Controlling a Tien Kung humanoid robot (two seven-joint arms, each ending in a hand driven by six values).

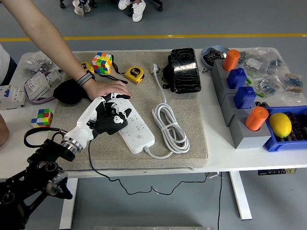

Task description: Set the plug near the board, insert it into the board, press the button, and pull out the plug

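Note:
A white power strip (133,125) lies on the grey mat, its coiled white cable (169,124) to the right. My left hand (109,116) is shut on a black plug adapter (111,124) and holds it at the strip's left edge, touching or just over the sockets. The adapter's thin black cord (103,175) trails down over the table's front edge. A person's hand (108,89) with a wristband rests on the strip's far end, holding it down. My right arm is out of sight.
A grey mat (192,143) covers the table's middle. Behind it sit a Rubik's cube (102,63), a yellow tape measure (135,74) and a black case (183,69). Another cube (41,118) lies left. Grey blocks with orange and blue pieces (242,96) and a blue bin with a lemon (280,124) stand right.

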